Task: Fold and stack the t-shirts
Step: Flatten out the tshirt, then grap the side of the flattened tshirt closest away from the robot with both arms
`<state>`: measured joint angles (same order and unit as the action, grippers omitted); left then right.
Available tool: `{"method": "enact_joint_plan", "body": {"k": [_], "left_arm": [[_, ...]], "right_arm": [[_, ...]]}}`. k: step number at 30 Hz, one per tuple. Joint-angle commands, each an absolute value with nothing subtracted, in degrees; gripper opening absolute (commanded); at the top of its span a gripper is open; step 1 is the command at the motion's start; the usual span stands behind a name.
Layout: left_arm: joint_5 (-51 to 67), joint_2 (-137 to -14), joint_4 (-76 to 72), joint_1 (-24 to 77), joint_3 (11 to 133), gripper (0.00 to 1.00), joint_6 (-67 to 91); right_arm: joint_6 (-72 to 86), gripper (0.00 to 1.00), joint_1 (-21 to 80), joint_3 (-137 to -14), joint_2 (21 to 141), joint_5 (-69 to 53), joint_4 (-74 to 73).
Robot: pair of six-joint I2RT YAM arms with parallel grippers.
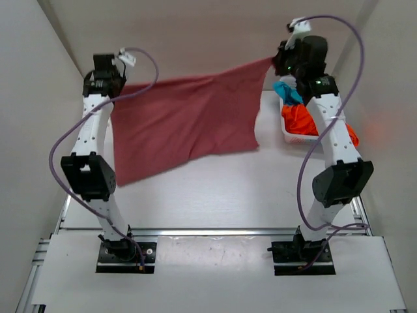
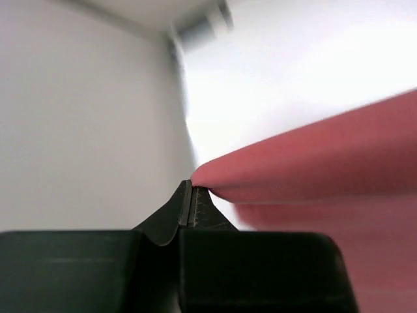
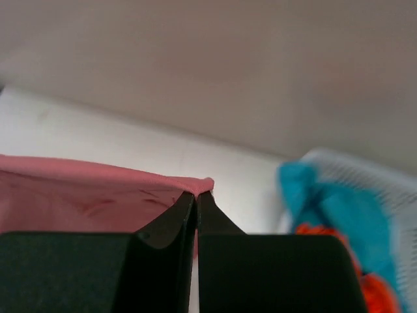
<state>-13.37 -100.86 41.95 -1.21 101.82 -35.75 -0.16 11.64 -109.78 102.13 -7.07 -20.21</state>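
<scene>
The rose-pink t-shirt (image 1: pixel 186 120) hangs spread in the air between both arms, its lower edge drooping toward the table at the left. My left gripper (image 1: pixel 119 87) is shut on its left corner; in the left wrist view the pink cloth (image 2: pixel 313 163) runs off to the right from the closed tips (image 2: pixel 190 187). My right gripper (image 1: pixel 273 62) is shut on the opposite corner, the pink hem (image 3: pixel 98 186) pinched at the tips (image 3: pixel 197 193). The teal t-shirt (image 1: pixel 287 90) and the orange t-shirt (image 1: pixel 306 119) lie in the basket at the right.
A white lattice basket (image 1: pixel 285 134) stands at the back right of the table, beside my right arm; its rim (image 3: pixel 384 176) also shows in the right wrist view. White walls close in on the left, the right and the back.
</scene>
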Motion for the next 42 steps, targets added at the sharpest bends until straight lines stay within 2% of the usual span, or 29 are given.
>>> {"method": "enact_joint_plan", "body": {"k": [1,3,6,11,15,18,22,28,33,42], "left_arm": [[-13.62,-106.17,44.14,1.82,137.98,0.00,-32.25],[-13.19,-101.45,38.78,2.98,124.28,0.00,-34.70],[-13.26,-90.29,28.14,4.39,103.77,0.00,-37.43],[-7.93,-87.46,32.07,0.01,94.85,0.00,-34.37],[-5.28,-80.27,32.61,-0.97,80.82,0.00,-38.66],[-6.40,-75.60,34.62,3.15,68.78,0.00,-42.44],[-8.61,-71.64,35.07,3.78,54.44,0.00,-43.59],[-8.26,-67.77,38.84,-2.10,46.24,0.00,-42.80],[-8.79,-65.92,40.26,-1.50,43.42,0.00,-42.28],[-9.40,-66.53,38.94,-7.20,42.98,0.00,-39.03]], "right_arm": [[-7.00,0.00,11.07,-121.72,99.14,2.52,-13.46],[-6.77,0.00,11.60,-121.03,97.13,3.60,-13.01],[-9.75,0.00,14.58,-113.84,93.00,6.75,-12.83],[-6.95,0.00,17.22,-88.22,80.72,10.10,-12.21],[-3.35,0.00,19.95,-69.22,69.81,12.21,-16.52],[1.82,0.00,21.79,-59.53,64.88,11.34,-21.17],[6.24,0.00,25.92,-52.31,61.27,8.80,-26.71],[8.88,0.01,28.21,-44.83,60.90,0.45,-24.71],[6.69,0.00,24.70,-43.07,64.68,-7.02,-19.26],[0.53,0.00,23.20,-51.41,78.38,-12.03,-11.53]]}}
